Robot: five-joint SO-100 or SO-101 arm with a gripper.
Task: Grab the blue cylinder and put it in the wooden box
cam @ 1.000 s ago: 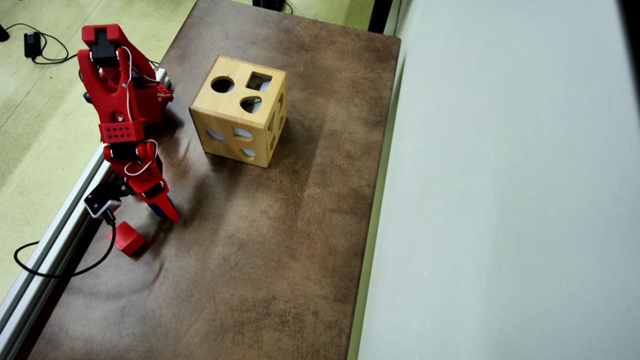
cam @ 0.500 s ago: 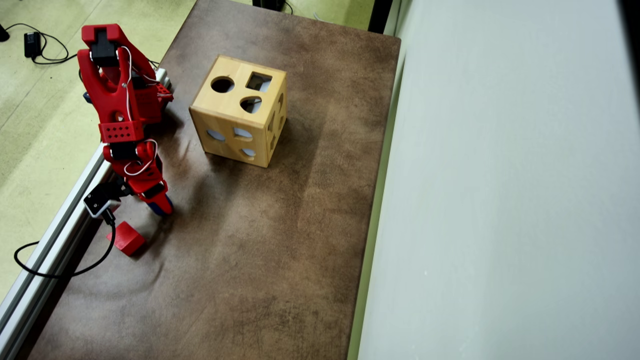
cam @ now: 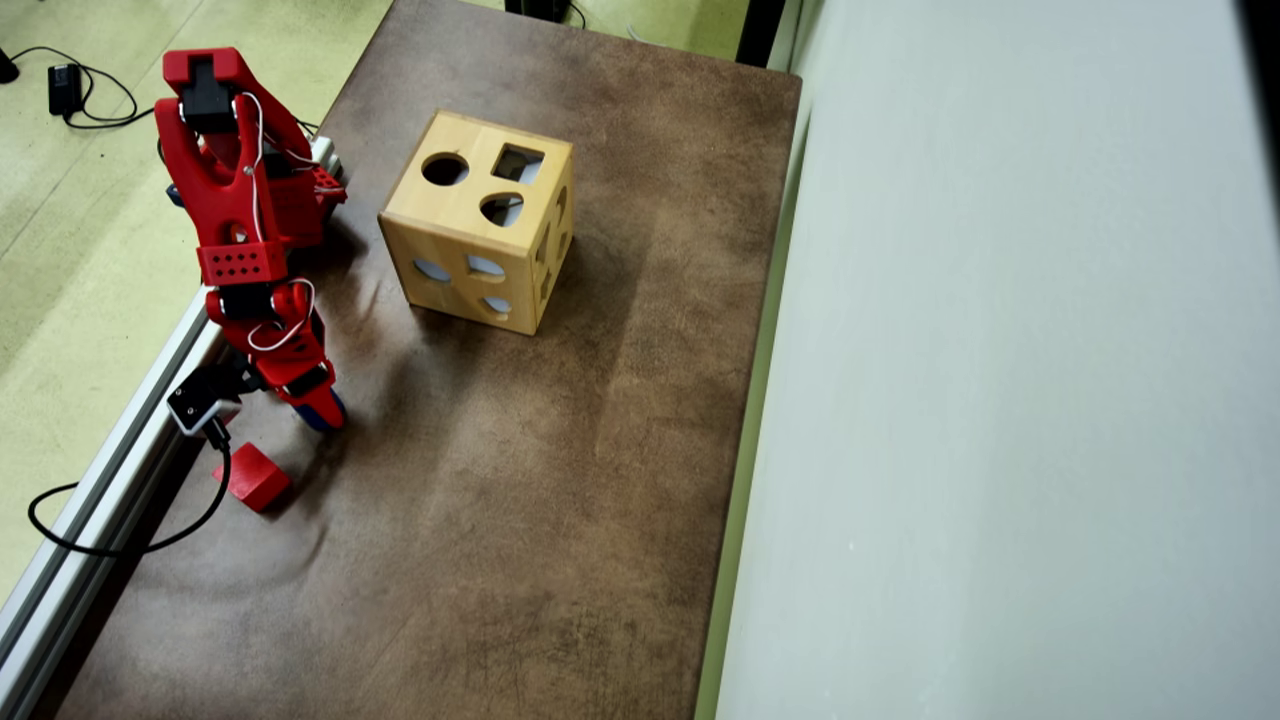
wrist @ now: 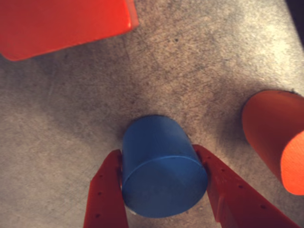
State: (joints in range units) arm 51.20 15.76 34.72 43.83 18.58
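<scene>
In the wrist view the red two-finger claw point(wrist: 164, 183) is pinched on both sides of the small dark-blue cylinder block point(wrist: 161, 166), which stands on the brown tabletop point(wrist: 71, 133). A straight lift is advised, clear of the red rounded block point(wrist: 275, 137), toward the light-wood holed box point(cam: 478, 235).

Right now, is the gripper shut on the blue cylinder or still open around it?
Shut on it: in the wrist view both red fingers press the sides of the blue cylinder.

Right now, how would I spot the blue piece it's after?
Find the red arm's end effector at the brown table's left edge. The blue cylinder sits between its fingers, the only blue, flat-topped round block among red ones.
</scene>
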